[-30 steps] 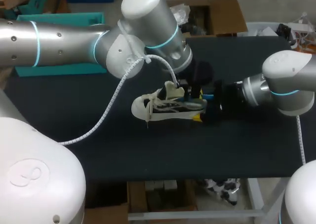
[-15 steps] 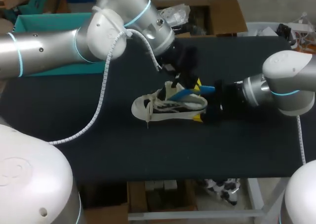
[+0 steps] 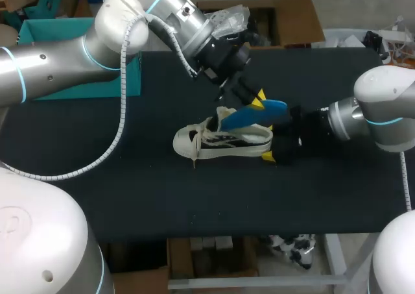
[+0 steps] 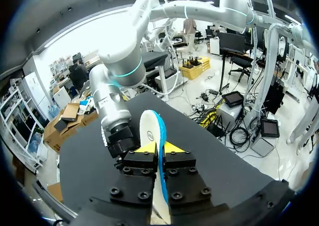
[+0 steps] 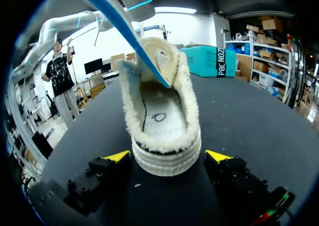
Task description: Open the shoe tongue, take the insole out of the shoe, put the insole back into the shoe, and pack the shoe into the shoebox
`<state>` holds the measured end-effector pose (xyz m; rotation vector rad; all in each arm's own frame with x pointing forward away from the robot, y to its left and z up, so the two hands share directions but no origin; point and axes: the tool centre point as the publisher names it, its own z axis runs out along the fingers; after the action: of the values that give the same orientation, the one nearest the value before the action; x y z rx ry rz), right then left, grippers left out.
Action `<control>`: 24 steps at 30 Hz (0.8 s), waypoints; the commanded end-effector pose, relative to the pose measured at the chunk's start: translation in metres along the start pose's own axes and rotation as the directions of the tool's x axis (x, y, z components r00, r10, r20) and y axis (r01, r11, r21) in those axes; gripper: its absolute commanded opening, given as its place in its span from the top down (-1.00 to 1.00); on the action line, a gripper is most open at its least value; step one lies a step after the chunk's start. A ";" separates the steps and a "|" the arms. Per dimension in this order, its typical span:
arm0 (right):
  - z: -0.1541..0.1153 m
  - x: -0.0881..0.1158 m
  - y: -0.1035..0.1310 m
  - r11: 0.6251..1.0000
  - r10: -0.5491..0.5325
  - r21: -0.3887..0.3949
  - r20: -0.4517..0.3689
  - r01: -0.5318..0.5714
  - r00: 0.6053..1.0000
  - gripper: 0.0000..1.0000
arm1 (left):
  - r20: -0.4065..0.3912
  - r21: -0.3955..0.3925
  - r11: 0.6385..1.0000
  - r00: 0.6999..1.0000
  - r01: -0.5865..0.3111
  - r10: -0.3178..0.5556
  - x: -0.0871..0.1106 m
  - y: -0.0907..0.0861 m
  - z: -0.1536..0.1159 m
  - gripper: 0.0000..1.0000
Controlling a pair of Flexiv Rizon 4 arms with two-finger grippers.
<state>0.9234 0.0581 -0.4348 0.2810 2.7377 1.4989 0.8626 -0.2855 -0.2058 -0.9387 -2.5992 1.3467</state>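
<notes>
Head view shows the left tool (image 3: pixel 257 101) raised above the black worktop (image 3: pixel 194 196), over the heel end of a white lace-up shoe with a fleecy lining (image 3: pixel 217 143). This tool is clamped on a thin insole, blue on one face and white on the other (image 3: pixel 256 115). The insole slants down from the tool toward the shoe's mouth, where its lower end sits beside the raised tongue. Whether that end is still inside the shoe cannot be told.

Left wrist view looks along the insole, which stands on edge. The two yellow fingertips (image 4: pixel 144 147) are drawn close together and press its two faces, so only the thickness of the insole separates them.

The shoe rests on its sole near the middle of the worktop, with its toe toward the left arm's side and its heel toward the right arm. The right tool (image 3: pixel 272 152) lies low on the worktop at that heel. In the right wrist view its fingers stand wide apart, one yellow tip (image 5: pixel 118 156) on each side of the ribbed heel, not gripping the shoe. The fleecy opening faces this camera, and the bare footbed shows inside it.

A teal cardboard shoebox (image 3: pixel 52 28) sits at the far corner on the left arm's side, well apart from the shoe and partly hidden behind the left arm.
</notes>
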 end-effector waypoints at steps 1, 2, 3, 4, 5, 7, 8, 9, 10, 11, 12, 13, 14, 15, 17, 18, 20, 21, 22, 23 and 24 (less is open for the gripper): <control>-0.018 0.004 -0.009 1.000 0.011 0.019 0.006 -0.011 1.000 -1.00 | -0.046 0.100 0.994 0.998 -0.044 0.049 -0.011 -0.010 -0.001 1.00; -0.025 0.005 -0.009 1.000 0.006 0.022 0.013 -0.007 1.000 -1.00 | -0.044 0.102 0.993 0.997 -0.064 0.069 -0.012 -0.017 -0.001 1.00; -0.029 0.006 -0.008 1.000 0.000 0.028 0.016 -0.001 1.000 -1.00 | -0.059 0.118 0.989 0.994 -0.088 0.096 -0.013 -0.021 -0.001 1.00; -0.032 0.005 -0.007 0.999 0.003 0.045 0.012 -0.004 1.000 -1.00 | -0.067 0.132 0.986 0.991 -0.103 0.112 -0.014 -0.025 -0.002 1.00; -0.035 0.005 -0.006 0.999 0.003 0.049 0.011 -0.003 1.000 -1.00 | -0.074 0.150 0.982 0.989 -0.117 0.129 -0.016 -0.030 -0.004 1.00; -0.041 0.004 -0.006 0.997 0.004 0.072 0.005 -0.004 1.000 -1.00 | -0.091 0.194 0.969 0.981 -0.151 0.171 -0.019 -0.039 -0.007 1.00; -0.045 0.004 -0.005 0.997 0.004 0.080 0.005 -0.004 1.000 -1.00 | -0.086 0.208 0.965 0.979 -0.162 0.183 -0.020 -0.045 -0.009 1.00; -0.047 0.004 -0.004 0.997 0.001 0.082 0.006 -0.002 1.000 -1.00 | -0.083 0.214 0.962 0.978 -0.169 0.191 -0.020 -0.048 -0.010 1.00; -0.052 0.004 -0.003 0.996 -0.004 0.092 0.008 0.003 1.000 -1.00 | -0.083 0.234 0.953 0.973 -0.192 0.217 -0.021 -0.057 -0.014 1.00; -0.056 0.004 -0.002 0.995 -0.004 0.103 0.011 0.003 1.000 -1.00 | -0.074 0.240 0.949 0.971 -0.204 0.228 -0.021 -0.062 -0.015 1.00; -0.060 0.004 0.000 0.994 -0.008 0.108 0.014 0.006 1.000 -1.00 | -0.067 0.245 0.945 0.969 -0.215 0.238 -0.020 -0.068 -0.017 1.00; -0.063 0.004 0.001 0.993 -0.015 0.117 0.017 0.013 1.000 -1.00 | -0.065 0.256 0.938 0.964 -0.232 0.256 -0.020 -0.073 -0.019 1.00; -0.067 0.004 0.003 0.991 -0.017 0.130 0.017 0.014 1.000 -1.00 | -0.060 0.263 0.934 0.962 -0.241 0.265 -0.020 -0.078 -0.022 1.00; -0.071 0.003 0.006 0.990 -0.020 0.142 0.016 0.018 1.000 -1.00 | -0.044 0.259 0.934 0.963 -0.246 0.266 -0.019 -0.083 -0.026 1.00; -0.078 0.001 0.011 0.985 -0.026 0.170 0.011 0.024 1.000 -1.00 | -0.022 0.265 0.930 0.962 -0.256 0.271 -0.018 -0.091 -0.038 1.00; -0.080 0.001 0.013 0.983 -0.029 0.180 0.008 0.027 1.000 -1.00 | -0.009 0.263 0.930 0.963 -0.257 0.269 -0.017 -0.092 -0.042 1.00; -0.085 -0.001 0.019 0.978 -0.043 0.203 0.002 0.042 0.999 -1.00 | 0.029 0.280 0.926 0.966 -0.254 0.256 -0.013 -0.092 -0.058 1.00; -0.087 -0.002 0.020 0.977 -0.051 0.208 -0.002 0.050 0.999 -1.00 | 0.043 0.293 0.923 0.968 -0.250 0.248 -0.012 -0.090 -0.066 1.00; -0.089 -0.004 0.022 0.975 -0.057 0.213 -0.005 0.056 0.998 -1.00 | 0.061 0.307 0.918 0.968 -0.250 0.243 -0.010 -0.088 -0.075 1.00; -0.091 -0.005 0.024 0.974 -0.060 0.219 -0.009 0.061 0.998 -1.00 | 0.082 0.320 0.918 0.972 -0.235 0.221 -0.009 -0.086 -0.085 1.00; -0.092 -0.007 0.025 0.973 -0.063 0.223 -0.013 0.065 0.998 -1.00 | 0.094 0.331 0.917 0.974 -0.224 0.204 -0.008 -0.083 -0.096 1.00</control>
<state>0.9243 -0.0048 -0.3744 0.1899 2.8645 1.2115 0.8609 -0.2925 -0.0847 -1.2261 -2.2092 1.7347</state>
